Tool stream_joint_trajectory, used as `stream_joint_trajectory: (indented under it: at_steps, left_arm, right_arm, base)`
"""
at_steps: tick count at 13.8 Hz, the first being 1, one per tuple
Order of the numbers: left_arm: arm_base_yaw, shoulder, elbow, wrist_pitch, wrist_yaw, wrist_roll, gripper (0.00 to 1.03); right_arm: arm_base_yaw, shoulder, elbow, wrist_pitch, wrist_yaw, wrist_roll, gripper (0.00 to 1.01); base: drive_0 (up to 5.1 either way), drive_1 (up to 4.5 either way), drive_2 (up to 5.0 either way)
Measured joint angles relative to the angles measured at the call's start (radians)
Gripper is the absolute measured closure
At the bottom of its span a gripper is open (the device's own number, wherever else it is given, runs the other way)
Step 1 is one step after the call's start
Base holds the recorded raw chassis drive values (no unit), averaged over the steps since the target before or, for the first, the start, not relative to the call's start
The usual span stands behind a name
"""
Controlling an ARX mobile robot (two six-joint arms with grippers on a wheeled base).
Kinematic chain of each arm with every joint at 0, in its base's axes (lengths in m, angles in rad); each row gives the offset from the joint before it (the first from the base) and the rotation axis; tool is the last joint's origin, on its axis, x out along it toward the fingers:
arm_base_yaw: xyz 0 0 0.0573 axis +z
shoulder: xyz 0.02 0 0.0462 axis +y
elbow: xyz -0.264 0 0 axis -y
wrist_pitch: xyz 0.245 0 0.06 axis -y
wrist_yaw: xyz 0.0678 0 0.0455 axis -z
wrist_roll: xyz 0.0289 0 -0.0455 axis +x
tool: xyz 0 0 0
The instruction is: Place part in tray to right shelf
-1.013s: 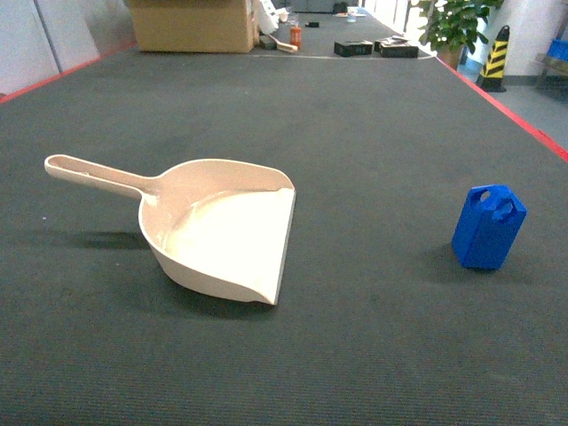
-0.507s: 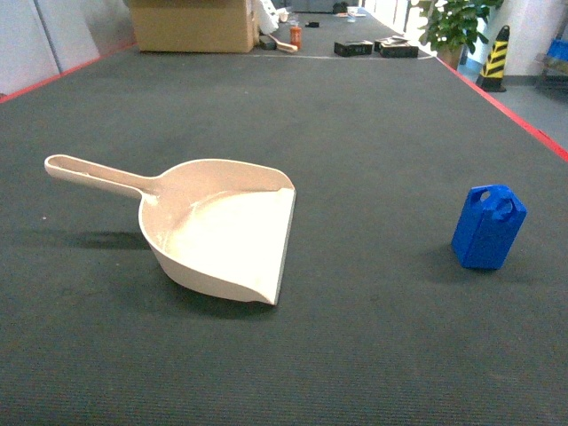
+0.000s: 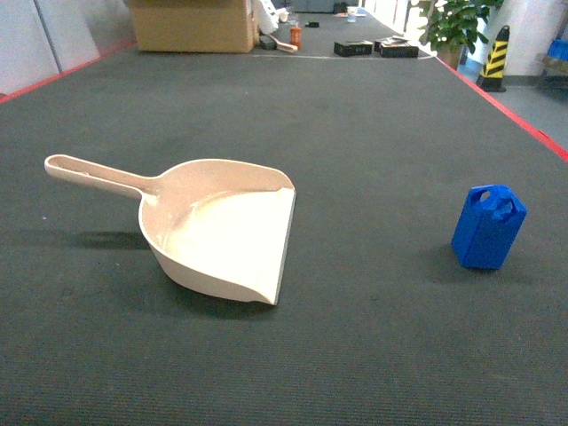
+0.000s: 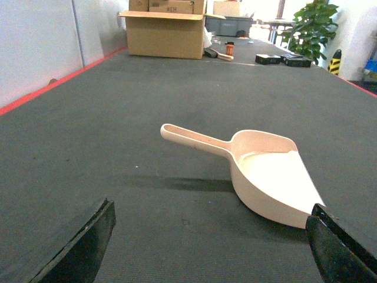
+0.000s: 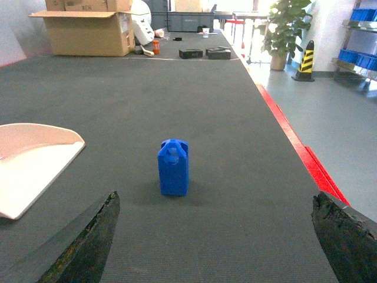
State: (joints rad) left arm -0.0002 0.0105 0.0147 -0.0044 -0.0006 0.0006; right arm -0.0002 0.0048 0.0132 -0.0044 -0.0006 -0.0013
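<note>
Your left claw point(image 4: 209, 247) is spread wide, nothing between its fingers; your right claw point(image 5: 215, 236) likewise wide open and empty. Both sit low over the dark surface point(image 3: 373, 133). Ahead of the left claw: the tray point(image 3: 217, 231), lying flat, handle pointing far left. Ahead of the right claw: the part point(image 3: 487, 227), upright, well apart from the tray's lip. Far end: cardboard box point(image 3: 191, 25), potted plant point(image 3: 453, 22).

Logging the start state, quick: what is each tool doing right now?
Left tool: open, holding nothing.
Right tool: open, holding nothing.
</note>
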Motion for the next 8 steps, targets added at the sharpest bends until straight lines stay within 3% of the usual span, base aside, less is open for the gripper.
stream_joint_trajectory:
  at_steps: [8]
  left_arm:
    - [0.0, 0.0, 0.0, 0.0, 0.0, 0.0, 0.05]
  right_arm:
    - [0.0, 0.0, 0.0, 0.0, 0.0, 0.0, 0.03]
  base:
    - [0.0, 0.0, 0.0]
